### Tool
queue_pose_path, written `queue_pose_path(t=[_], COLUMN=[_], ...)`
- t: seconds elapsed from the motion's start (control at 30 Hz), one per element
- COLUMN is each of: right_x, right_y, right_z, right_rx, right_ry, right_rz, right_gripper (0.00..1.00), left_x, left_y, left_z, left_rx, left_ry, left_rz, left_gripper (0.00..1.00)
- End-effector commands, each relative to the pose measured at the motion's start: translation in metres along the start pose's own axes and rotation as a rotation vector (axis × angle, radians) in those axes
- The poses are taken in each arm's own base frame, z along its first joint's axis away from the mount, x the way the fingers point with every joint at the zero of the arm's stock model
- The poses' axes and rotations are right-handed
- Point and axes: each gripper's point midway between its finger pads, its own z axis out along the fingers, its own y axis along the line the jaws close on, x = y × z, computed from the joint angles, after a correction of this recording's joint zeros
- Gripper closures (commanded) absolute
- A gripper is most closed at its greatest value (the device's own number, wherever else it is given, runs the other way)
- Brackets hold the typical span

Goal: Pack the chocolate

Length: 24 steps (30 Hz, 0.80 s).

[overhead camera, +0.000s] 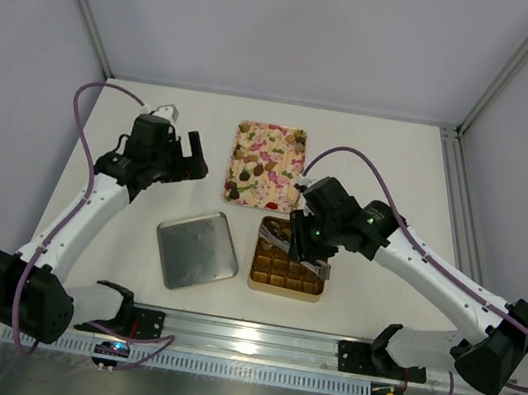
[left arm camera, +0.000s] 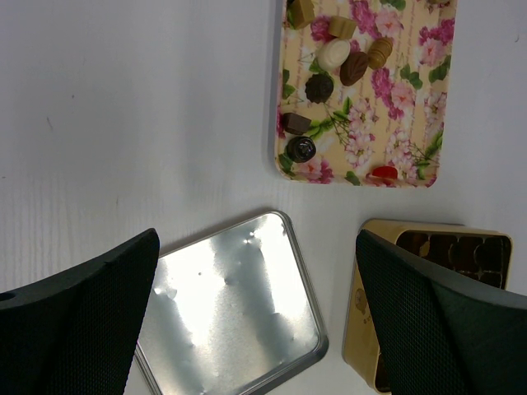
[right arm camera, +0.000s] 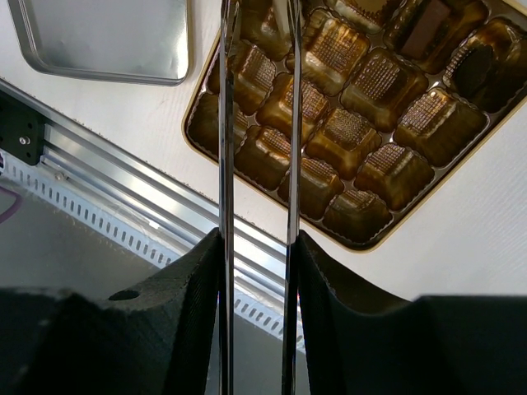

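The chocolate lies as several small sweets on the pink floral tray; the left wrist view shows brown, white and red pieces on that tray. The gold box with grid cells sits below it. A few dark pieces sit in its far cells. My right gripper holds thin metal tongs that reach over the box; their tips are out of view. My left gripper is open and empty, left of the tray.
A silver lid lies flat left of the gold box, seen also in the left wrist view and the right wrist view. An aluminium rail runs along the near table edge. Walls stand at the back and sides.
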Motion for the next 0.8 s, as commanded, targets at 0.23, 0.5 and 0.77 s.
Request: queue_pose_path(t=[0.23, 0.5, 0.77], right_x=[-0.011, -0.059, -0.135], right_y=[0.007, -0.003, -0.018], right_z=[-0.003, -0.038, -0.024], right_rx=[-0.012, 0.033, 0.054], right_ry=[-0.047, -0.139, -0.173], right_rz=[-0.013, -0.037, -0.058], right_gripper=[0.58, 0.55, 0.55], left_x=[-0.012, -0.012, -0.011], left_y=[-0.005, -0.005, -0.005], left_z=[-0.002, -0.002, -0.001], left_rx=[0.013, 0.012, 0.013], left_ry=[-0.028, -0.03, -0.025], left_rz=[0.013, 0.014, 0.012], left_gripper=[0.0, 0.0, 0.0])
